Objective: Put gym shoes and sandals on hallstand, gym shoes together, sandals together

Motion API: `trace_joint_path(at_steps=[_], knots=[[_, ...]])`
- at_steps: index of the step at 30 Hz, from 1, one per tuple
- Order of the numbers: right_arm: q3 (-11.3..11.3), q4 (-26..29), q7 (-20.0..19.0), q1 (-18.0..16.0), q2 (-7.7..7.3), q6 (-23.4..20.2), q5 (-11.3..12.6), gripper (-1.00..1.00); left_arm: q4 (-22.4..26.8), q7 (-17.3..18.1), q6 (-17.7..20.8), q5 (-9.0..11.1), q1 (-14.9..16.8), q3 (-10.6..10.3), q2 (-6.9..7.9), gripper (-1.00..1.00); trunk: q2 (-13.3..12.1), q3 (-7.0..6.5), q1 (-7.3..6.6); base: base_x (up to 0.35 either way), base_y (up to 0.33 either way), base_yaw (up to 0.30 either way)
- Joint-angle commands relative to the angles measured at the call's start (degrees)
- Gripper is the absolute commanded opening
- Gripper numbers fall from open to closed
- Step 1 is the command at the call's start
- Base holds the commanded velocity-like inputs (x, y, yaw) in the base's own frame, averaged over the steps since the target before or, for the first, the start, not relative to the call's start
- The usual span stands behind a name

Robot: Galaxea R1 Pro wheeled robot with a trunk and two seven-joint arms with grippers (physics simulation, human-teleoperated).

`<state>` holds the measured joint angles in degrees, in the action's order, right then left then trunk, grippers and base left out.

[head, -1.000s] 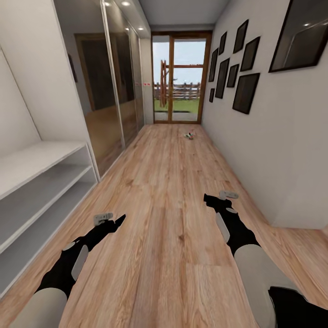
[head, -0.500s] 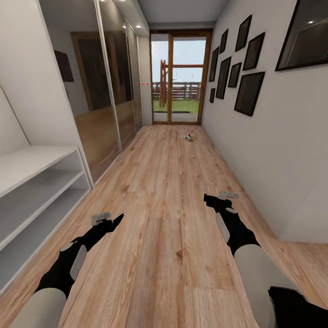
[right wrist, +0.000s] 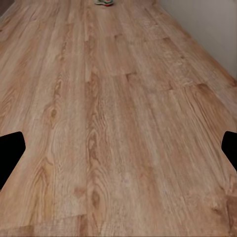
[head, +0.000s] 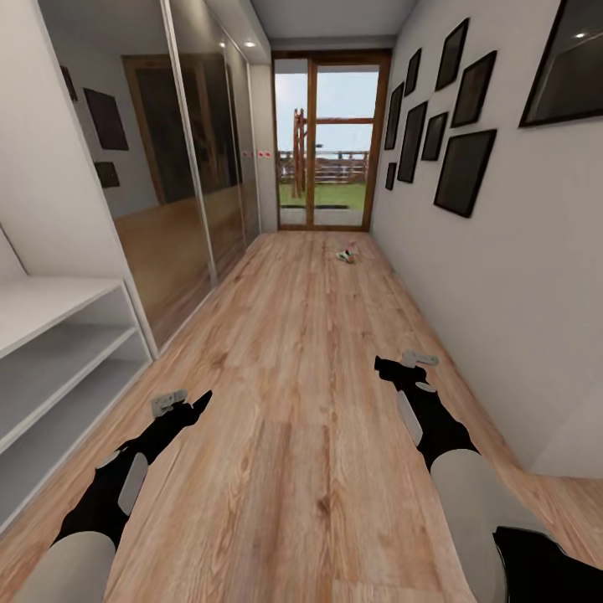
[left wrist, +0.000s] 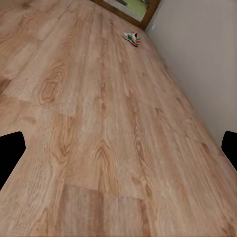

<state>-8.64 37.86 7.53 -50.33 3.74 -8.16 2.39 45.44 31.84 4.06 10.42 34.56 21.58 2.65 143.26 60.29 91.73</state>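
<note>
The gym shoes [head: 347,254] lie far down the corridor on the floor [head: 301,402], close to the right wall and not far from the glass door [head: 331,142]. From the head view they are only a small white patch with some green and red. In the left wrist view the shoe [left wrist: 132,37] is a little clearer: white, with a green stripe and a red-orange spot. We cannot tell if both shoes are there, or how they are turned. We do not find the sandals.

The risk, as we judge it, comes from this distance. If we drive on quickly and stop too late, the base may push the shoes toward the wall or the door. The right arm is also near the right wall, so a small turn could make it touch. And if we plan a grasp before the shoes are close, we may choose a wrong angle.

The left gripper [head: 177,401] and the right gripper [head: 410,362] hang low over the floor, empty and well apart from the shoes. In both wrist views the fingers stand at the two edges with bare floor between, so both are spread. A white bench [head: 50,352] with two tiers stands at our left.
</note>
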Motion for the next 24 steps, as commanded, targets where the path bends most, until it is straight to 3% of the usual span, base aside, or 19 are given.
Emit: trace_joint_path(at_steps=[1, 24], knots=[[-0.11, 0.1, 0.11, -0.02, 0.04, -0.28, 0.25, 1.0, 0.0, 0.33, 0.43, 0.5, 0.04, 0.12, -0.01, 1.0, 0.02, 0.06, 0.02, 0.348, -0.098, 0.0], [-0.1, 0.1, 0.11, -0.02, 0.04, -0.28, 0.25, 1.0, 0.0, 0.33, 0.43, 0.48, 0.02, 0.13, -0.01, 1.0, 0.02, 0.06, 0.02, 0.349, -0.097, 0.0]])
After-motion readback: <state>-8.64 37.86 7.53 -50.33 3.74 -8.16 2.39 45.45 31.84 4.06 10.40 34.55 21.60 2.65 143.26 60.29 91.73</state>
